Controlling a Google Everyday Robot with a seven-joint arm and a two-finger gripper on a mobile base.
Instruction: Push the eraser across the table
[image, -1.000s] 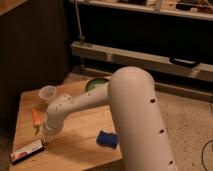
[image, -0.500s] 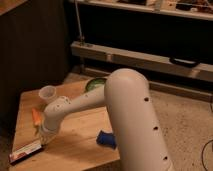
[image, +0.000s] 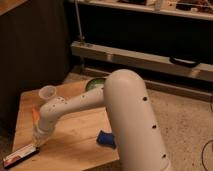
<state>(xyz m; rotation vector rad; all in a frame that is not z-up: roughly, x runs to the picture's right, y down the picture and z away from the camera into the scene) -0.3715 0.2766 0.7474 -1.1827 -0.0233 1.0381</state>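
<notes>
Camera view is giving you the white arm reaching down to the left part of the small low table with a light wooden plank top (image: 75, 142), and the gripper (image: 40, 137) is sitting low over the boards near the front left corner; you cannot tell from here whether it is spread or closed, because the wrist is hiding its tip. Just below and to the left of the gripper, the long flat eraser with a dark body and a white top face bearing a reddish mark (image: 20, 155) is lying close to the table's front left edge, angled, very near the gripper and possibly touching it, though you cannot make out contact. Judging from that, you are looking at a push already under way: the eraser is sliding left at the near edge and already sticks out over the table's left edge. Just above the gripper, the orange carrot (image: 35, 115) is lying on the boards; further above it, the small translucent plastic cup (image: 47, 93) is standing upright. To the right of the gripper, well apart, the blue squarish sponge-like block (image: 106, 138) is resting near the arm's thick white link, and the green rounded bowl-like item (image: 95, 84) is showing at the far edge, half hidden. Beyond the table, you are seeing speckled flooring and dark shelving with a pale horizontal rail.
</notes>
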